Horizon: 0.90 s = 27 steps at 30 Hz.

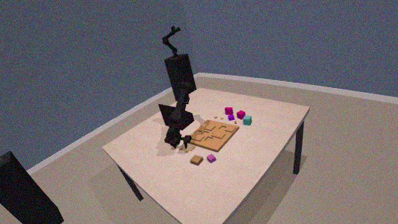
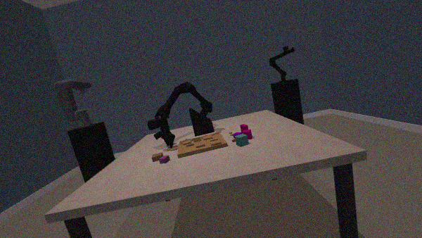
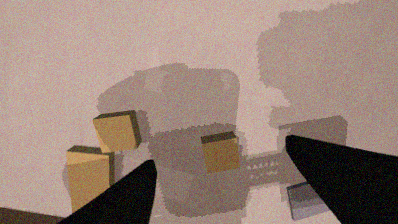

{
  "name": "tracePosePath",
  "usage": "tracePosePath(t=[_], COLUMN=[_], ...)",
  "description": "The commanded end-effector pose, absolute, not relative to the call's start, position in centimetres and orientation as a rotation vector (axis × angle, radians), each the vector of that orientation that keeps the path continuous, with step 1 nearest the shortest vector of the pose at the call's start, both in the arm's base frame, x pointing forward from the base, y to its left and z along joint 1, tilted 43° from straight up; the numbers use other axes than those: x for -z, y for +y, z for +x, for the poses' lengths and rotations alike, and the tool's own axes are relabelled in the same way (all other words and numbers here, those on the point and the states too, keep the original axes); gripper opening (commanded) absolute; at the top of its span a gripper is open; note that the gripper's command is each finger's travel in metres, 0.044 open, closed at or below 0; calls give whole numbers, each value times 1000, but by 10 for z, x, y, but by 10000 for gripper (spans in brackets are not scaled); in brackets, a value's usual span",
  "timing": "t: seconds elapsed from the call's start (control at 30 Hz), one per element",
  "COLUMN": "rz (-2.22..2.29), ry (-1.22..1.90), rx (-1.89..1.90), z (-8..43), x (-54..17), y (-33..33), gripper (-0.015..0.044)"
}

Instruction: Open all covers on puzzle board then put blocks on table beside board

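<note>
The gripper [image 1: 186,145] [image 2: 171,146] [image 3: 221,151] is open, low over the table beside the board's left end. A small tan block [image 3: 220,153] lies between its spread fingertips, with a gap on each side. Two more tan blocks [image 3: 118,132] [image 3: 90,176] lie to its left in the wrist view. The wooden puzzle board [image 1: 217,146] [image 2: 183,154] lies flat; its covers and wells are too small to tell apart. A brown block [image 1: 196,160] [image 2: 157,157] and a pink-purple block [image 1: 211,158] [image 2: 164,159] lie off the board's near left corner.
Beyond the board's other end lie two magenta blocks [image 1: 229,111] [image 1: 241,114], a violet block [image 1: 231,117], a teal block [image 1: 247,120] [image 2: 241,140] and several tiny pieces. A blue-grey piece [image 3: 306,201] lies partly behind the right finger in the wrist view.
</note>
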<state>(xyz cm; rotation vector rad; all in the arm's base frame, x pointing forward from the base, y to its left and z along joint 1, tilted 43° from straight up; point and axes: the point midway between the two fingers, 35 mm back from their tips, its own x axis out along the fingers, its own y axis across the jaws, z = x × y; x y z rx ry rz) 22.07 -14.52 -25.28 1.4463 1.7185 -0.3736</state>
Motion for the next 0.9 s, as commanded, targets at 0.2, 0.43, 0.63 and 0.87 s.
tracePosePath(t=[0.2, 0.43, 0.63, 0.87], rz=[1444, 1445, 1447, 1424], ry=[1714, 1713, 1712, 1709], rx=[376, 377, 378, 367], z=[222, 221, 220, 222], x=[234, 218, 203, 195], y=[-164, -179, -192, -198], gripper=[440, 440, 440, 440])
